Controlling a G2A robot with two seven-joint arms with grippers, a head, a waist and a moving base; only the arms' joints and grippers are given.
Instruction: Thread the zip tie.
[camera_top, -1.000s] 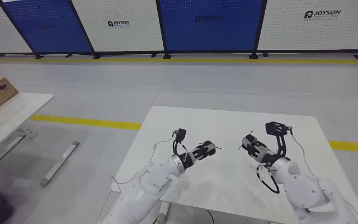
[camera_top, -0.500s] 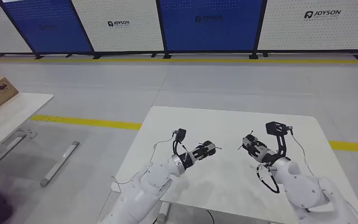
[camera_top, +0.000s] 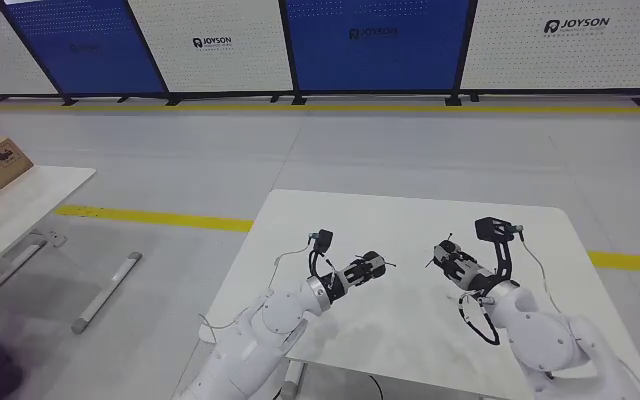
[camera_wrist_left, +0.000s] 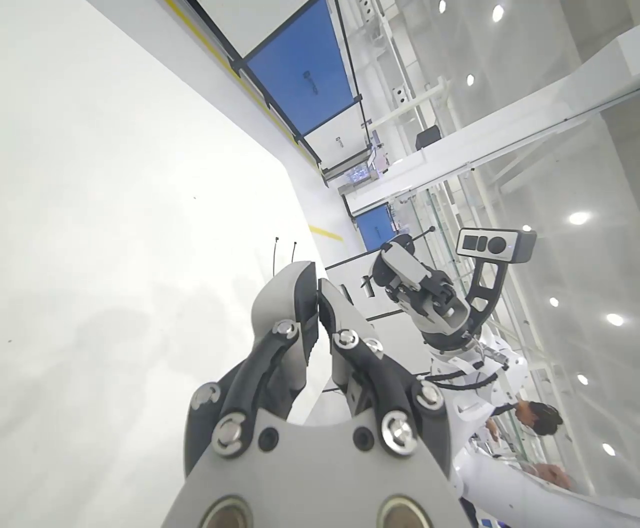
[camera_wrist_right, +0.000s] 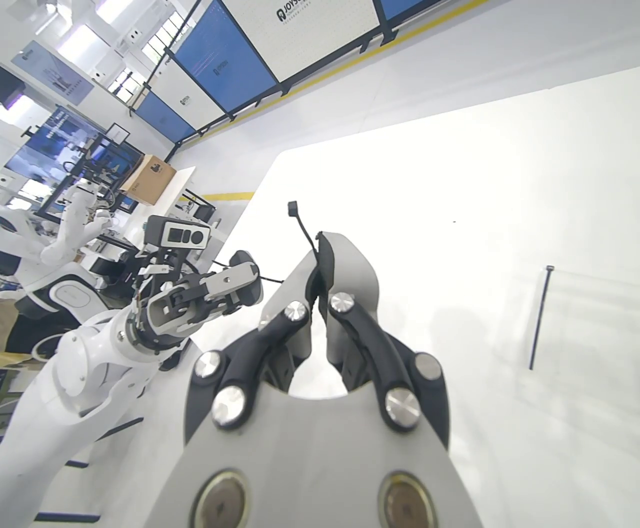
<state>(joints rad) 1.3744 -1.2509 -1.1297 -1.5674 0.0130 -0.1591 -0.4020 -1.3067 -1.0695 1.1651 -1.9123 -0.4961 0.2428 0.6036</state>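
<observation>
Counter (camera_top: 420, 220): white top, rounded corners; both arms are over it.
Left gripper (camera_wrist_left: 317, 280): jaws closed, pads pressed together on thin black material; in the top view this gripper (camera_top: 375, 264) is above the middle of the counter, pointing towards the other arm.
Black strands (camera_wrist_left: 275, 255): two thin pieces, each ending in a small head, sticking out side by side past the left gripper's tips; I cannot tell whether they belong to one tie or two.
Right gripper (camera_wrist_right: 320, 245): jaws closed, gripping a zip tie; in the top view this gripper (camera_top: 443, 253) faces the left gripper, near it but not touching.
Held zip tie (camera_wrist_right: 301, 225): black, pinched at the right gripper's tips; a short length rises beyond them and ends in the square head, clear of the counter.
Loose zip tie (camera_wrist_right: 540, 319): black, straight, lying flat on the counter, well apart from both grippers.
</observation>
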